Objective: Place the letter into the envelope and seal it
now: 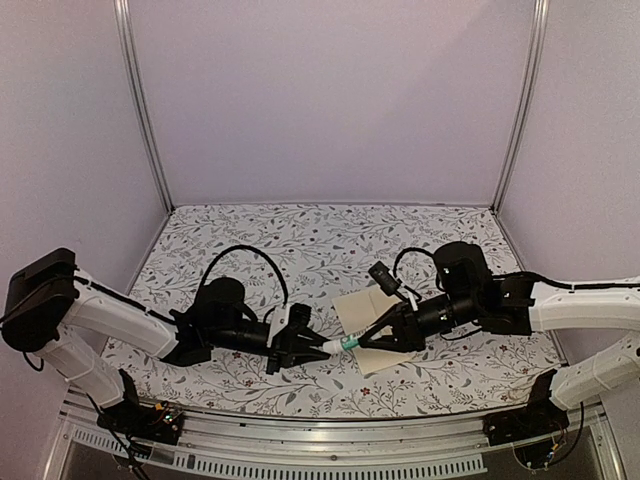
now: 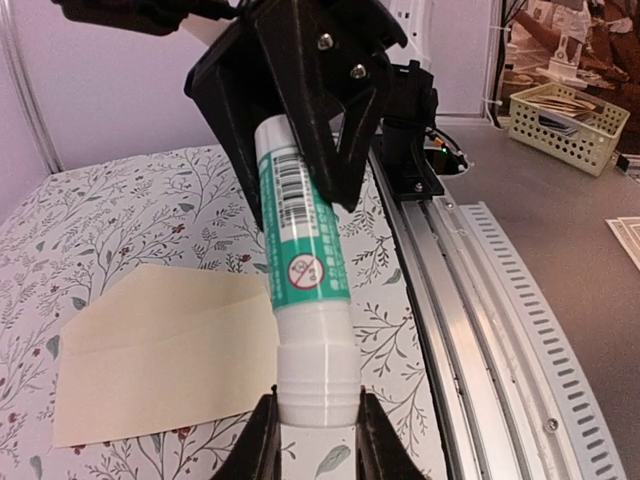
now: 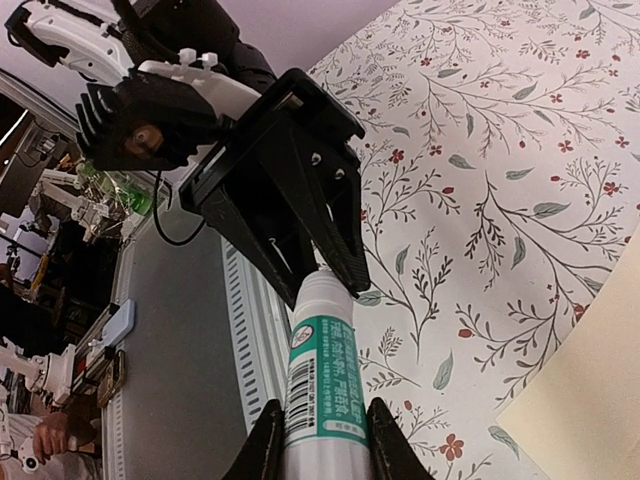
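Both arms meet low over the near middle of the tabletop [image 1: 250,225], which has a floral pattern.

Glue stick [image 1: 341,344] is held between them, lying roughly level left to right, clear of the surface.

Left gripper [image 2: 316,412]: jaws clenched on the white end of the stick. Left wrist view shows both fingers pressed against its sides.

Right gripper [image 3: 325,425]: jaws clamped round the green-labelled body, with the barcode facing the right wrist camera. The two grippers sit close, tips nearly meeting along the stick.

Envelope [image 1: 358,306]: plain cream, lying flat on the tabletop just right of centre, under and just beyond the right gripper. That gripper hides part of it in the top view, and a cream corner shows again on its near side. Left wrist view shows one slanted edge and a crease running along its length. Neither gripper touches it.

Metal rail [image 2: 470,300] runs along the near edge. A pale slotted basket [image 2: 565,125] sits on the grey surface beyond it.
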### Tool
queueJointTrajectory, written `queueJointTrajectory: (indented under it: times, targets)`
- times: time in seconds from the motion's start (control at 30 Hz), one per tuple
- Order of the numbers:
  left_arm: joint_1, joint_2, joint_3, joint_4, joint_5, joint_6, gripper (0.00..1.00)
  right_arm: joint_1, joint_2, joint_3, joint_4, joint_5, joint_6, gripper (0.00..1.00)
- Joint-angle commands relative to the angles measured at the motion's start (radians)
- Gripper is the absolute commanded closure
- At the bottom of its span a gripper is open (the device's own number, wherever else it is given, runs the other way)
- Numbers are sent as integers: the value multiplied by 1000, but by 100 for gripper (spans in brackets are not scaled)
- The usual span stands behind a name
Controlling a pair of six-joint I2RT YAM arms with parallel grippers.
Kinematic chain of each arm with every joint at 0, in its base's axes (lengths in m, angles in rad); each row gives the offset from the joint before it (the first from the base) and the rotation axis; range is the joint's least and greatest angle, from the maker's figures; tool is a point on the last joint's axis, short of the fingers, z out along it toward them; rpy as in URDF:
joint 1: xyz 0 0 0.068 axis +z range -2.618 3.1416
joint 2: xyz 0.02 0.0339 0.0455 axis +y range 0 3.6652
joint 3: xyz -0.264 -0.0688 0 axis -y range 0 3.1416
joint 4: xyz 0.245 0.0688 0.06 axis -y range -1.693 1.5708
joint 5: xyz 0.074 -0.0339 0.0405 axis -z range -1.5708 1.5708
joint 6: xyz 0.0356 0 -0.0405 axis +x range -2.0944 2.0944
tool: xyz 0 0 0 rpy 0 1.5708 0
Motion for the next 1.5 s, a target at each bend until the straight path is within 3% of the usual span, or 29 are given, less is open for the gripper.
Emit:
queueJointTrajectory:
  times: [0.0, 0.53, 0.93, 1.23, 1.47]
  targets:
    - [7, 9, 42, 46, 2, -15, 91, -3, 25, 31, 23, 59, 21, 100]
    - [6, -19, 15, 124, -103, -72, 92, 13, 124, 33, 149, -39, 83, 100]
    - [-19, -80, -17, 146, -206, -41, 94, 56, 215, 122, 109, -56, 130, 100]
    - [-115, -171, -44, 117, -462, 56, 96, 125, 385, 245, 87, -34, 287, 100]
    - [-218, -188, -48, 157, -708, 134, 97, 160, 495, 269, 202, -71, 445, 100]
